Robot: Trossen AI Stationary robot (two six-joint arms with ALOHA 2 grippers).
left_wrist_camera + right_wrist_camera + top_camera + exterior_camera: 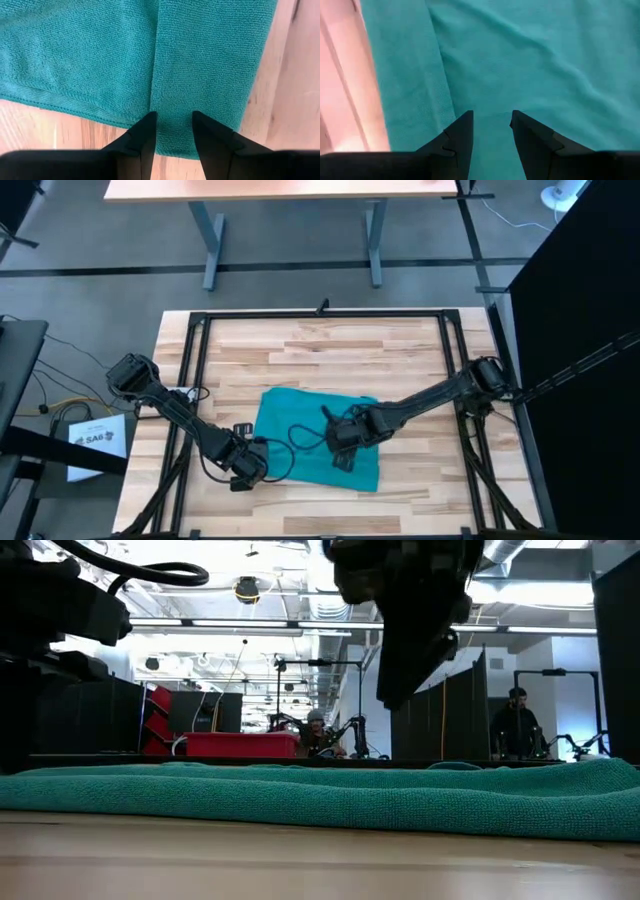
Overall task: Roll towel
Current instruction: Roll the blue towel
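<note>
Though flat on wood, teal towel (300,420) rumpled under 2 open, empty tools (341,455)

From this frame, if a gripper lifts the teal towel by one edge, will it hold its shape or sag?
The teal towel would probably sag: it lies limp with soft wrinkles and a folded layer. Its looped weave suggests decent grip, not slipperiness. It looks unlikely to roll by itself.

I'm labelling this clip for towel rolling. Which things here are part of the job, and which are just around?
Part of the job:
- towel, lying on the table
- left gripper, open at the towel's near left edge
- right gripper, open above the towel
- table

Just around:
- paper sheet beside the table
- desk behind it
- person far back in the room
</note>
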